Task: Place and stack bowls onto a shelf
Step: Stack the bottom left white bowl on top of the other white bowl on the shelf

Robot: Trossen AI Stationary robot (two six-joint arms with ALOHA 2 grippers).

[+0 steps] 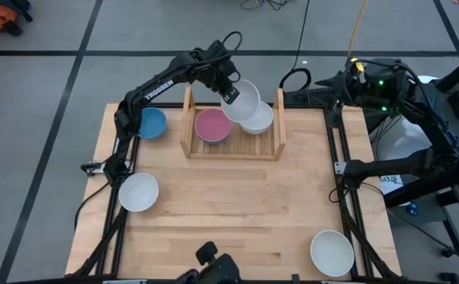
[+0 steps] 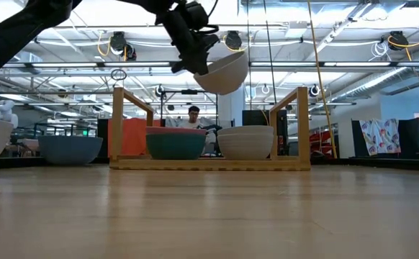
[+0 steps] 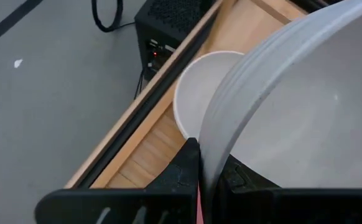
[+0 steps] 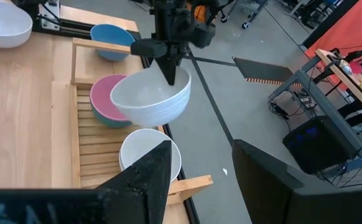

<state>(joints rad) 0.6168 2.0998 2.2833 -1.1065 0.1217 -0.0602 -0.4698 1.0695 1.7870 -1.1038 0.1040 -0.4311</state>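
- My left claw (image 1: 231,95) pinched the rim of a white bowl (image 1: 241,100), holding it tilted in the air above the shelf's (image 1: 188,118) right end.
- Just below sat another white bowl (image 2: 245,142) on the slats, beside the right side panel. The held one hung a little toward the middle from it, so a straight drop could have caught a rim and left the stack crooked, I judged.
- With only a rim pinch, the tilted bowl could have slipped as I lowered it.
- In the shelf's left half a pink bowl (image 1: 212,125) nested in a green bowl (image 2: 175,146); a swing that way risked a knock.
- Further off, a blue bowl (image 1: 151,122) stood by the table's left edge, and two white bowls (image 1: 139,192) waited nearer the front.
- My right claw (image 4: 199,168) idled open, high near the table's back right corner.
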